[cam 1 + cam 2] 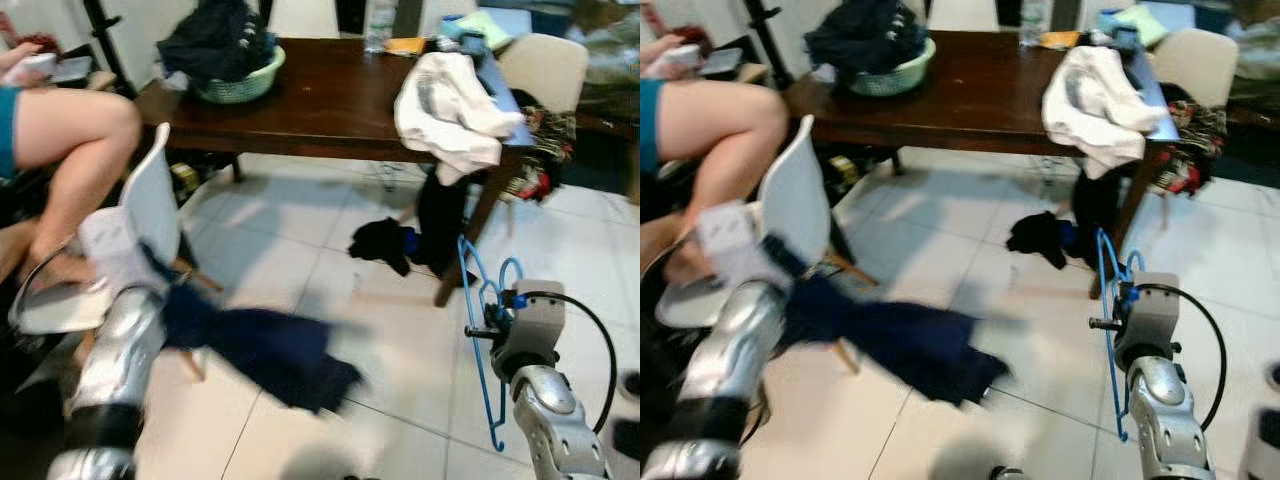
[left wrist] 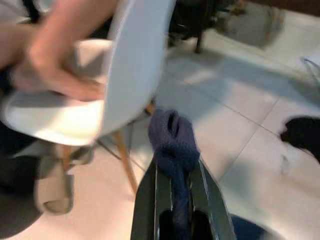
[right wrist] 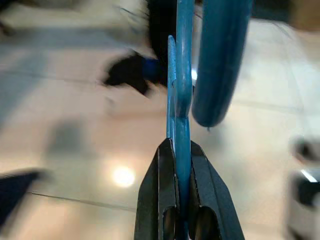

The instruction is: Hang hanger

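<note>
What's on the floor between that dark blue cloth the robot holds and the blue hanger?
Mostly bare pale tile floor in the left eye view, between the dark navy garment and the blue plastic hanger. Farther back lies a black clothing heap.

Desk [image 1: 330, 100] far centre; basket [image 1: 240, 85] on its left part, clothes [image 1: 450, 105] draped over right edge. Chair [image 1: 150, 215] left. Garment heap [image 1: 385, 245] on floor [image 1: 280, 260] before desk.

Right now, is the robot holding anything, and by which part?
Yes. The right tool pinches the blue hanger by its thin frame beneath the hook. The left tool grips a bunched fold of the dark blue garment.
</note>
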You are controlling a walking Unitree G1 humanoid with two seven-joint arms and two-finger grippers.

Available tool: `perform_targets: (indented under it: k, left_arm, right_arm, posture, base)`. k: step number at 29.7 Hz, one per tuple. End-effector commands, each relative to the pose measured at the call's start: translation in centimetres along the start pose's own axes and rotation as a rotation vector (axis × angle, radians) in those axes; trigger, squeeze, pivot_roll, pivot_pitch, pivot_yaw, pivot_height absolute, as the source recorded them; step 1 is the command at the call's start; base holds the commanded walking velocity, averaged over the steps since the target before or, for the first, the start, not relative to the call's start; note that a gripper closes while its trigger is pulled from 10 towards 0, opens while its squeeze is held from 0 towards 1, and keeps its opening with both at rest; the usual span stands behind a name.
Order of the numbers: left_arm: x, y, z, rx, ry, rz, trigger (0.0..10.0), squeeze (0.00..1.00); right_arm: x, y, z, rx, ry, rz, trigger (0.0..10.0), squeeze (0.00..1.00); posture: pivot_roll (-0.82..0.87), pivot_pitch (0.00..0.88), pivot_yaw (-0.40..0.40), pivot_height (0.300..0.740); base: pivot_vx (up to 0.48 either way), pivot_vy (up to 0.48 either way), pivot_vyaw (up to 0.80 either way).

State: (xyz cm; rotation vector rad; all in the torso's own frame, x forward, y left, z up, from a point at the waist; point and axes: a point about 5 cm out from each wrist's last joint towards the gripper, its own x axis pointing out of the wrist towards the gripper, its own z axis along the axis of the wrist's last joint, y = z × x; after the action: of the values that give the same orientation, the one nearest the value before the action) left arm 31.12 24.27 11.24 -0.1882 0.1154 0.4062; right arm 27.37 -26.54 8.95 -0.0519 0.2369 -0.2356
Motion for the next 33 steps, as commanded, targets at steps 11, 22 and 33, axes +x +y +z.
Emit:
perform_targets:
  k: [11, 22, 33]
  left_arm:
    - [0.7, -3.6, -0.7, -0.058, 0.054, -0.236, 10.0, 0.0]
    - [0.5, -5.9, -1.9, -0.008, 0.167, -0.547, 10.0, 0.0]
    - [0.7, -6.3, -2.4, -0.037, 0.218, -0.645, 10.0, 0.0]
  right_arm:
    - [0.1, -0.1, -0.7, 0.016, 0.046, -0.016, 10.0, 0.0]
    - [-2.0, 1.1, -1.3, 0.108, 0.067, 0.059, 10.0, 0.0]
    - [-1.5, 2.0, -1.1, 0.047, 0.056, 0.148, 10.0, 0.0]
  posture:
    - [0.01, 0.207, -0.003, 0.74]
    - [0.0, 0.222, -0.002, 0.74]
    - [0.01, 0.211, -0.014, 0.74]
  base:
    - [0.0, 0.0, -0.78]
    - [0.0, 0.0, -0.77]
    - [0.0, 0.0, -0.77]
